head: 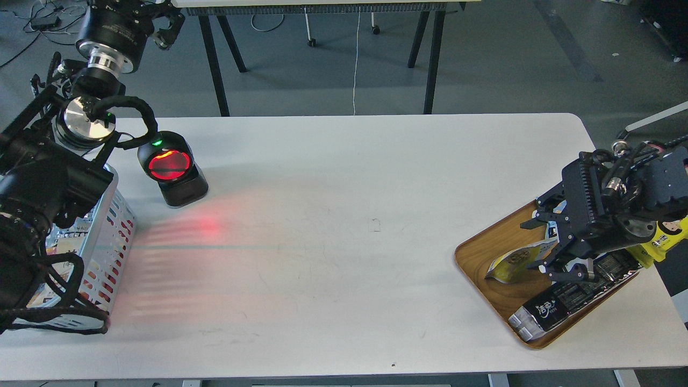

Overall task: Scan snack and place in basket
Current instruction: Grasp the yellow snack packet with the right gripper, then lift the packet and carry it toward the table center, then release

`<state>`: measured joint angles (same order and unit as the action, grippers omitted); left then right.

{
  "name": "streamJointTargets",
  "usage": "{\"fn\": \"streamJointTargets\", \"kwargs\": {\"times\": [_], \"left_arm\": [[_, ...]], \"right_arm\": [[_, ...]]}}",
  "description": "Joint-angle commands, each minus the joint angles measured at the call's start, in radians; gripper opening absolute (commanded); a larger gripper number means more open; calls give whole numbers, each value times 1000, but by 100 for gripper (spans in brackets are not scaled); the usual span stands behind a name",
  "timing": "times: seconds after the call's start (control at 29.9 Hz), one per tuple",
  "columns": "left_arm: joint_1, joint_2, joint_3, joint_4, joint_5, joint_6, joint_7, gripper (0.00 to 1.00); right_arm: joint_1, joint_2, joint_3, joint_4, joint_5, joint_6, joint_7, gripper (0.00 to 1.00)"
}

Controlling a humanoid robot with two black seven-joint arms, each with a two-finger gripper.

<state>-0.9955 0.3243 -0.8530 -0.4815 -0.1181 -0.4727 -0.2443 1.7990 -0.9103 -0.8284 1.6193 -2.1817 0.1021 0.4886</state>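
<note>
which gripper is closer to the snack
Right. The right gripper is down in the tray, its fingers around the snack. The left gripper is far across the table, raised above the scanner.

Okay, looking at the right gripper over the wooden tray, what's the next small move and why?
Probably close the fingers on the snack. The right gripper seems still open around the yellow snack, whose edge is tilted up off the wooden tray. Then raising it straight would clear the black wrapper before carrying it left toward the lit scanner.
</note>
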Motion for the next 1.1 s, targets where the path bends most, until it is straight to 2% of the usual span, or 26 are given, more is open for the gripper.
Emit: {"fn": "streamJointTargets", "kwargs": {"times": [0.0, 0.13, 0.37, 0.8, 1.07], "left_arm": [[-2, -7, 0, 0, 0, 0, -1, 100], [-8, -5, 0, 1, 0, 2, -1, 100], [-11, -5, 0, 7, 0, 5, -1, 100], [-26, -27, 0, 8, 0, 22, -1, 100], [-29, -34, 0, 6, 0, 26, 0, 100]], "right_arm": [[-4, 10, 3, -33, 0, 8, 0, 30], [-26, 25, 5, -74, 0, 8, 0, 23], [-53, 30, 15, -84, 0, 8, 0, 1], [-49, 34, 163, -84, 0, 4, 0, 0], [-29, 151, 265, -113, 89, 8, 0, 0]]}}
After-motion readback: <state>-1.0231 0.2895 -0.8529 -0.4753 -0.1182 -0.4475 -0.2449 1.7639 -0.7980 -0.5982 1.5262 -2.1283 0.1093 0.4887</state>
